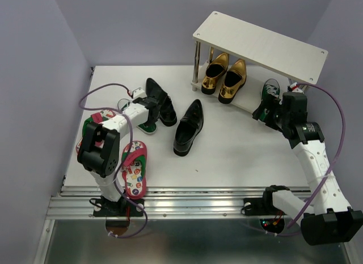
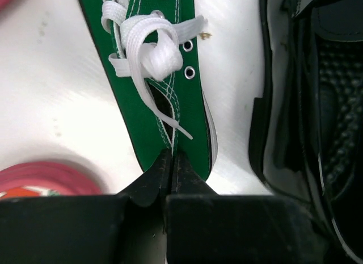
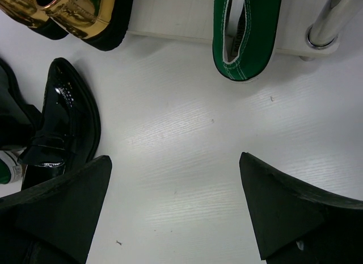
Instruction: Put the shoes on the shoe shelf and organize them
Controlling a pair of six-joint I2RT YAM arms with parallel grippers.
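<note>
L gripper point(image 2: 172, 168): jaws pinched tight together on rear canvas of a green sneaker point(image 2: 164, 99), white laces further up the shoe. This sneaker lies on the desk point(image 1: 227, 156), left of centre, just beside a black loafer point(image 1: 161, 102); wrist view shows a thin strip of desk btwn the two. Second black loafer point(image 1: 189, 128) sits apart, nr desk centre. Flip-flop point(image 1: 135, 168) w/ dotted footbed lies close to L arm base.

R gripper point(image 3: 176, 210): jaws wide, only bare desk seen btwn them, hovering just in front of the shoe shelf point(image 1: 261, 45). Gold loafers point(image 1: 225, 78), a pr, side by side on the lower board under the cream top. Second green sneaker point(image 3: 247, 31) on the same lower board, right of the gold pr, heel overhanging the front edge, nr a metal leg point(image 3: 332, 22).
</note>
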